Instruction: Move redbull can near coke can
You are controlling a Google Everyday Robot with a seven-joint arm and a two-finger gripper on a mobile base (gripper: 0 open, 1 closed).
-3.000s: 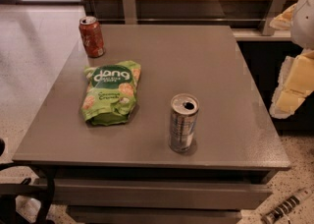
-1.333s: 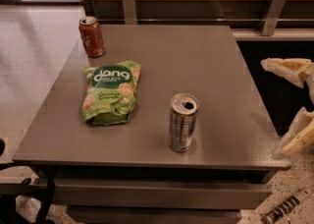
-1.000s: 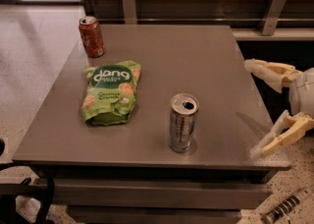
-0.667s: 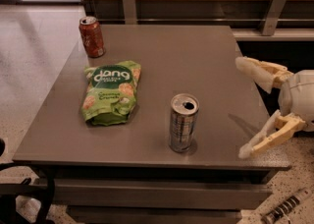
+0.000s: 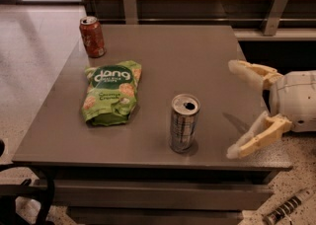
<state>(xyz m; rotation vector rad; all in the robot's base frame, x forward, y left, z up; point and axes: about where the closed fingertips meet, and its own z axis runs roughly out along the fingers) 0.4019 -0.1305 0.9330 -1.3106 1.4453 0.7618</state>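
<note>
On the grey table (image 5: 197,56), redbull can (image 5: 184,123) stands upright near the front edge and coke can (image 5: 92,36) at the far-left corner. The gripper (image 5: 236,110) is at the table's right edge, fingers spread wide, empty. Speckled floor (image 5: 29,41) lies left of the table.

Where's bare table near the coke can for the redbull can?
Right of the coke can the table lies bare. The green snack bag crowds its front. The open gripper hovers right of the redbull can.
</note>
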